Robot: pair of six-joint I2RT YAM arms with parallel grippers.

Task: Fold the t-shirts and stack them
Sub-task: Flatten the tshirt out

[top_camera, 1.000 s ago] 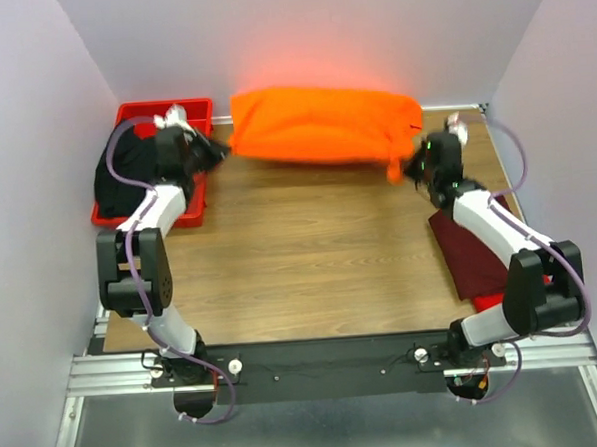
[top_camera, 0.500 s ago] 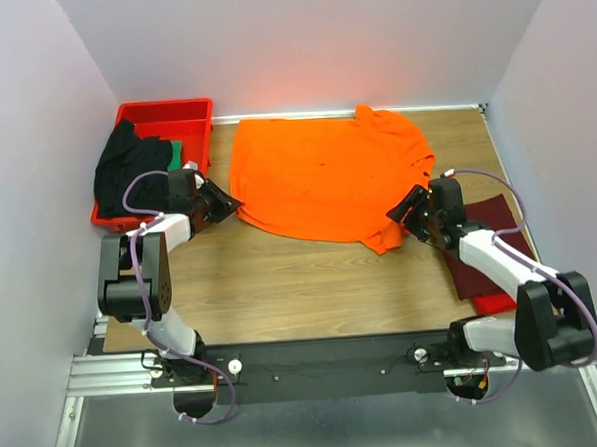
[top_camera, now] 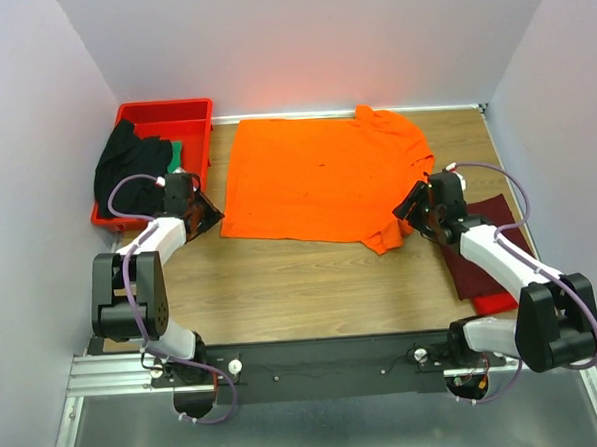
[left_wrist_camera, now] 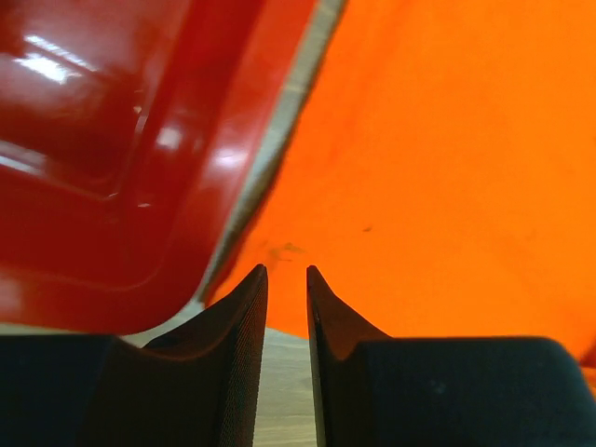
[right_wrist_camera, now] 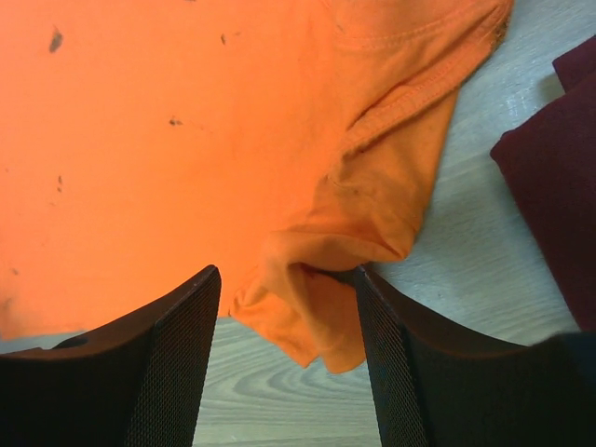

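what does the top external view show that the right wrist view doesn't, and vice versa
Only the top external: the rigid red plastic tray with a crumpled black cloth t-shirt and a bit of green cloth in it, and the left claw beside it. Only the right wrist: a close view of the small dark specks on the bright orange cloth t-shirt and its rumpled sleeve hem between the open right claw. Both: the orange shirt spread flat, the dark maroon cloth t-shirt and the wooden table.

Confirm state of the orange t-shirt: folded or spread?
Spread. The orange t-shirt lies open and flat on the table, its full outline visible from above; one sleeve is bunched at its near right corner, and the far right is rumpled too.
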